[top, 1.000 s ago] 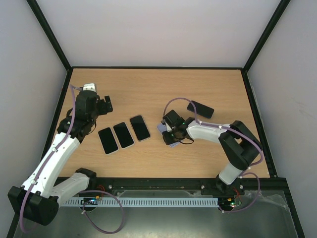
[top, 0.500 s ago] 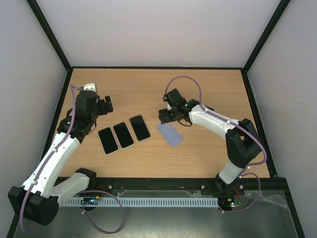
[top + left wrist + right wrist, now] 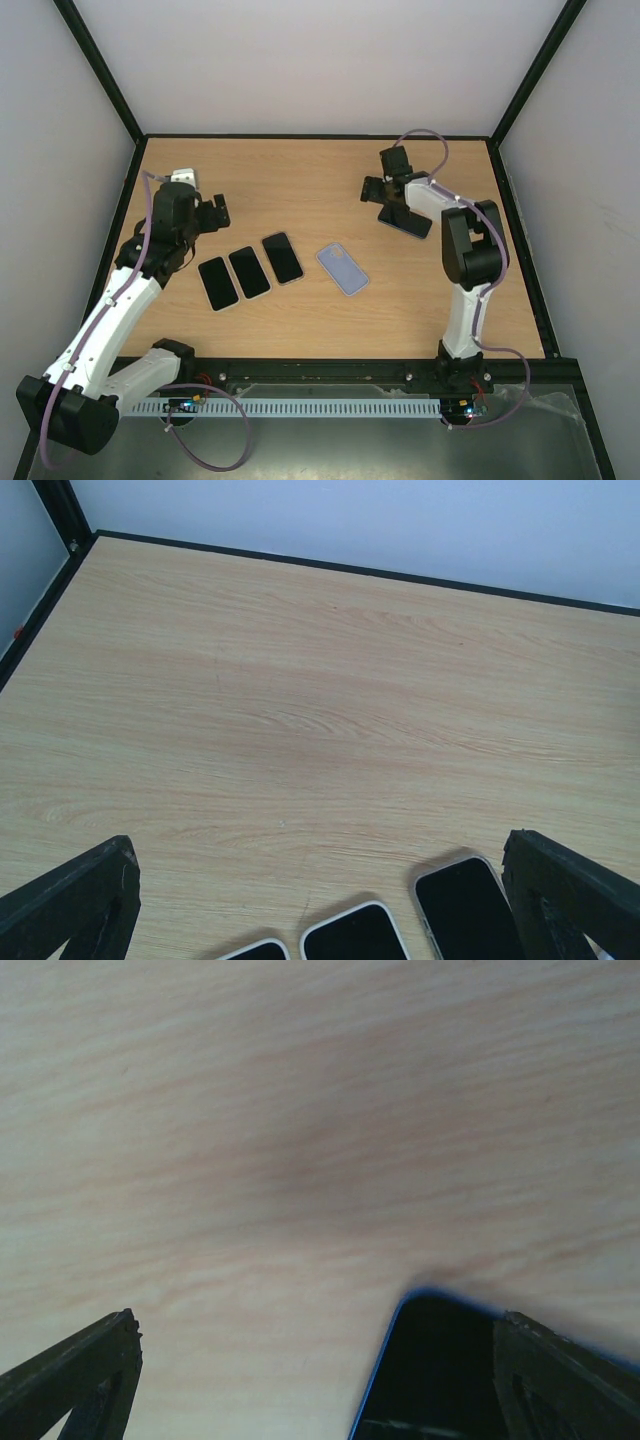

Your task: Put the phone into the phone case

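Observation:
A lavender phone case [image 3: 342,268] lies flat near the table's middle, touching nothing. A dark phone [image 3: 408,222] with a blue edge lies at the back right. My right gripper [image 3: 388,194] hovers over that phone's back-left end, open. In the right wrist view the phone's corner [image 3: 432,1370] sits low between the spread fingers [image 3: 90,1370], close to the right one, and the right gripper [image 3: 320,1385] holds nothing. My left gripper [image 3: 210,212] stands open at the left. The left gripper [image 3: 320,920] shows wood and the top ends of phones between its fingers.
Three phones with pale rims lie side by side left of the case [image 3: 218,283] [image 3: 249,271] [image 3: 282,258]; their top ends show in the left wrist view [image 3: 465,910]. A black frame [image 3: 320,136] borders the wooden table [image 3: 300,190].
My right gripper opened, let go of the lavender case and swung away to the back right, over the dark phone. The case stays flat on the table. The left arm has not moved.

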